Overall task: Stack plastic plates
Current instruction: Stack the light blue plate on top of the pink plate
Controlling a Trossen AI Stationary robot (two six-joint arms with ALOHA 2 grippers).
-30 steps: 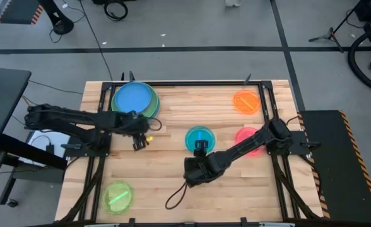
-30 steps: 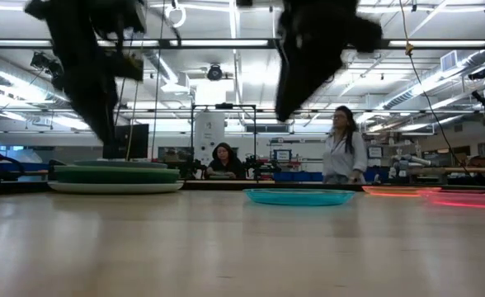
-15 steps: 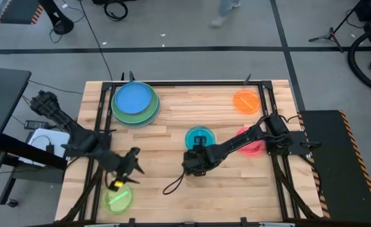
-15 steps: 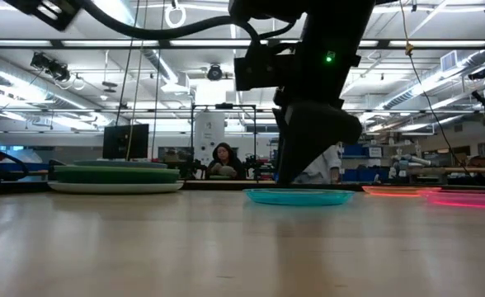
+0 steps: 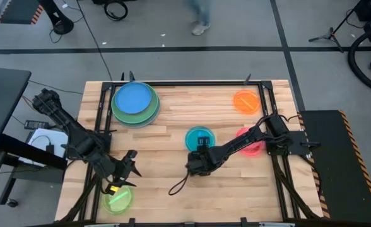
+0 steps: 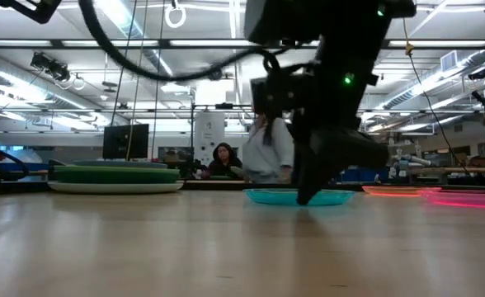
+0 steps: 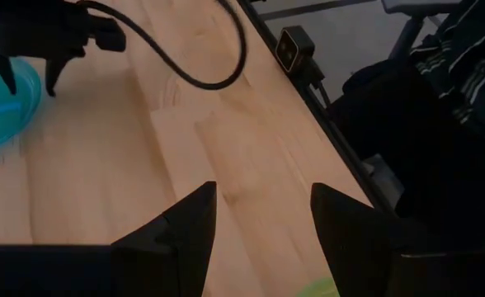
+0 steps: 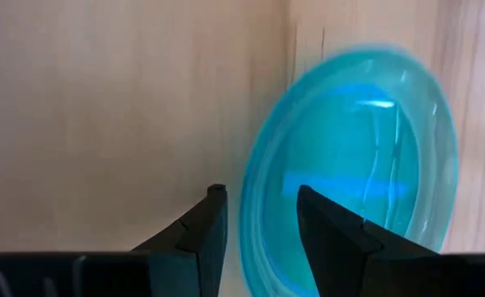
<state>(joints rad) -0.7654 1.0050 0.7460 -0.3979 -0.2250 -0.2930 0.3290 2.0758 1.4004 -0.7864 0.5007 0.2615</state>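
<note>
Tabletop: teal plate (image 8: 366, 157) between right end effector (image 8: 259, 216) fingers.

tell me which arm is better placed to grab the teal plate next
Right. The right gripper has open fingers at the teal plate rim, while the left gripper is over by the lime plate.

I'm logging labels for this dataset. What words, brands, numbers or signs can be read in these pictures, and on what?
No text can be read in any view.
Plates: the teal plate, lime plate, orange plate, pink plate and the big stack bear no print.
Room behind, low view: any signs or screens are too small and blurred to read.
</note>
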